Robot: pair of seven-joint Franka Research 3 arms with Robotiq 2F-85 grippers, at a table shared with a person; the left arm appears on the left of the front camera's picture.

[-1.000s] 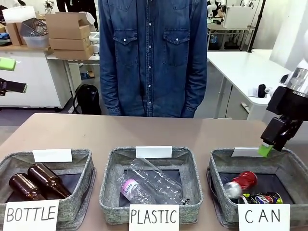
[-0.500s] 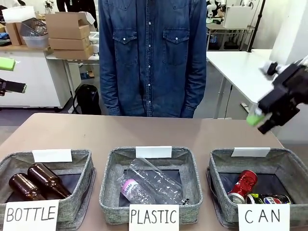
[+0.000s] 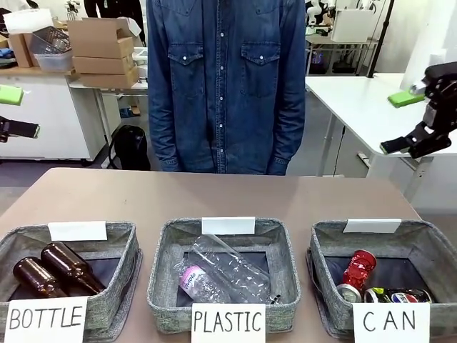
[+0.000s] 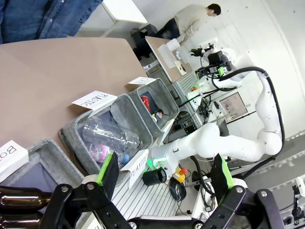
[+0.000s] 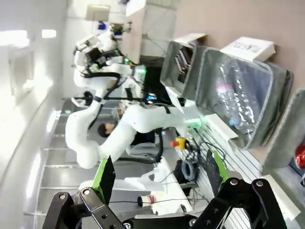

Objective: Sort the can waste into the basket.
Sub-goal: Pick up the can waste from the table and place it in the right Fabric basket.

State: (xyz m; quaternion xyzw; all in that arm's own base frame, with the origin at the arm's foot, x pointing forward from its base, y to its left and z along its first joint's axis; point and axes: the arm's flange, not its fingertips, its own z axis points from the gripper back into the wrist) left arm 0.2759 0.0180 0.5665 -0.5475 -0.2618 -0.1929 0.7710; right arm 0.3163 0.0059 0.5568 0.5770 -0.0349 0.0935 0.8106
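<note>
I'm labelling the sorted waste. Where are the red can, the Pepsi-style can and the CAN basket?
red can [image 3: 358,268], front view, on its red side wall.
Pepsi-style can [image 3: 395,294], front view, on its logo.
CAN basket [image 3: 327,236], front view, on its grey left rim.

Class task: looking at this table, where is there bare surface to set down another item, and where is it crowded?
Free: the brown tabletop between the person in the denim shirt and the three grey fabric baskets. Crowded: the near edge, where the BOTTLE basket, PLASTIC basket and CAN basket sit with narrow gaps between them.
</note>
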